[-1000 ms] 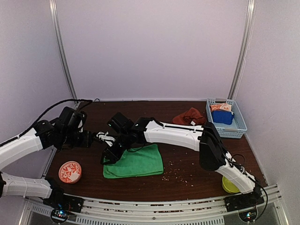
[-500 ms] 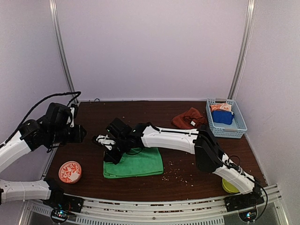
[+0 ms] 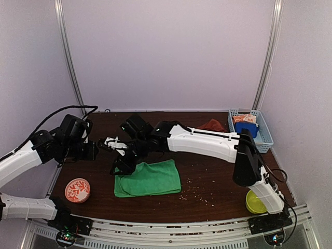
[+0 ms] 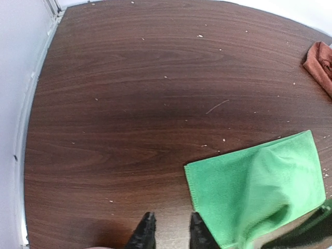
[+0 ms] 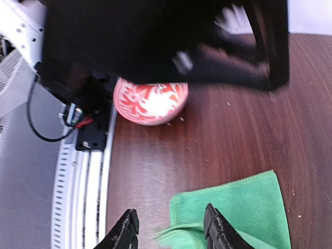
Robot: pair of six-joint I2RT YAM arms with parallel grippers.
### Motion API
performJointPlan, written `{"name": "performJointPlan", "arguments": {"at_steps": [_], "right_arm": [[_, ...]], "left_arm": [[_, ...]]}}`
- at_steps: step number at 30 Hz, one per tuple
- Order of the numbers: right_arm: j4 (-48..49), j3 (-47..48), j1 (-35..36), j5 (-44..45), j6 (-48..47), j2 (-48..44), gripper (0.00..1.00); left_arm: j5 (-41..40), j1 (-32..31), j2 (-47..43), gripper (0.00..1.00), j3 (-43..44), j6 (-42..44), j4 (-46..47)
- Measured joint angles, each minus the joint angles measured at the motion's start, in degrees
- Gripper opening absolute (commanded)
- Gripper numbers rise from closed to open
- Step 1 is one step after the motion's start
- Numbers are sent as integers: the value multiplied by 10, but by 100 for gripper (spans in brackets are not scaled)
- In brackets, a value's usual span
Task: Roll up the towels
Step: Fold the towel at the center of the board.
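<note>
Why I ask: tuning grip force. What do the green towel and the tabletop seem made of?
Green towel: soft napped cloth, probably terry or microfibre; matte, fuzzy, with hemmed edge. Table: dark wood-grain surface, faint sheen; wood or laminate, cannot tell.

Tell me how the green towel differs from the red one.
The green towel lies spread mostly flat; the red towel is bunched in a heap. The green one sits near the front middle; the red one is far back by the basket. Neither is rolled.
</note>
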Motion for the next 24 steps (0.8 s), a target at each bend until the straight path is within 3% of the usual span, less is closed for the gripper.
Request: {"name": "performJointPlan", "arguments": {"at_steps": [3,7,14,18,24], "right_arm": [[8,0,0,-26,2,-8,44],[8,-7,0,-39,6,-1,44],[-2,-29,-7,-52,-1,-5,39],[-5,-153,-30,-57,-12,-77,34],[28,-358,-137,-34,-9,-212,22]], "left_arm": [[29,0,-7,53,-27,-9,28],[112,0,-35,61,-108,-28,86],[178,0,-46,59,-158,-46,126],[224,0,-30,54,-157,-29,158],[259,-25,57,44,-143,12,164]]}}
